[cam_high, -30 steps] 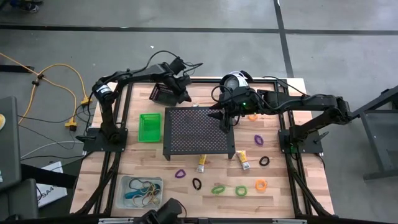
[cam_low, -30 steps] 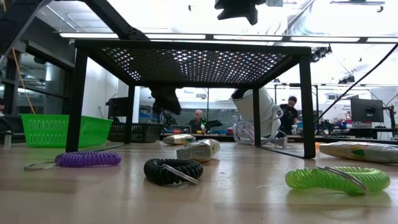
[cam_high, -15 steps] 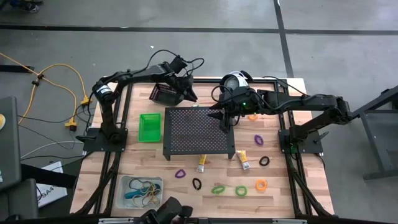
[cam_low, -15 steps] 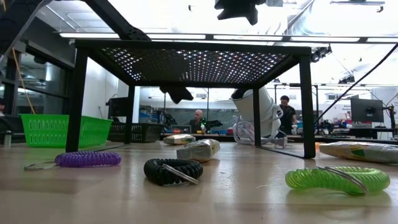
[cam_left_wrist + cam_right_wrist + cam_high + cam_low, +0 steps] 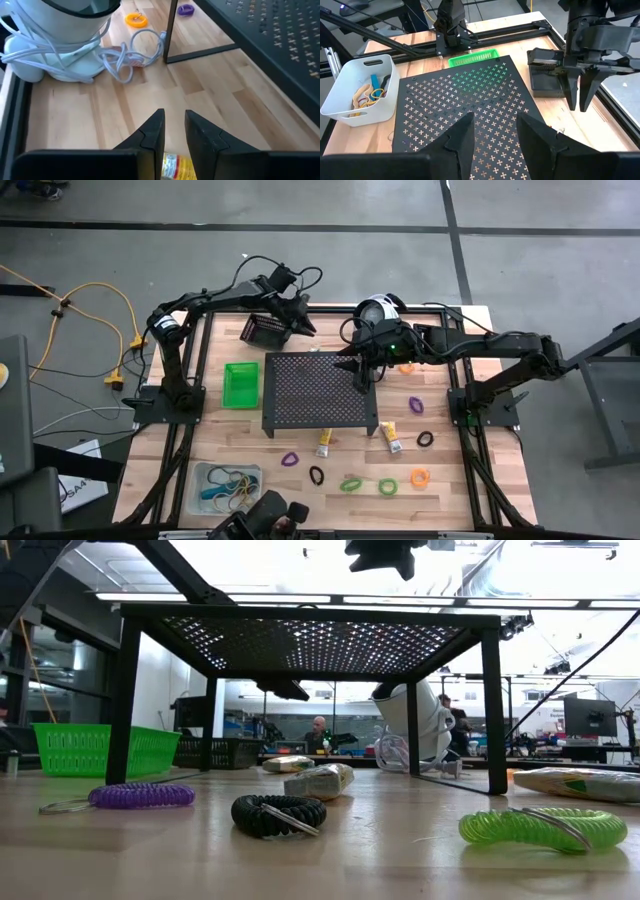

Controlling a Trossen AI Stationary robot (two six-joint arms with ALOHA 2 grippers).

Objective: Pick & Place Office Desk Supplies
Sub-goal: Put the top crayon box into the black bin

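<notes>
Left hand (image 5: 307, 329) rose w/ narrow gap, empty; person behind wood table (image 5: 440, 430).

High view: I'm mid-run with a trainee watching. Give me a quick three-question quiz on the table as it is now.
1. True or false: the clear bin holds rubber bands.
2. The right claw hangs over: A) the green bin, B) the black perforated stand, C) the black bin.
3. What colour is the loop lying nearest the clear bin?

Key: 1 true. 2 B. 3 purple.
</notes>
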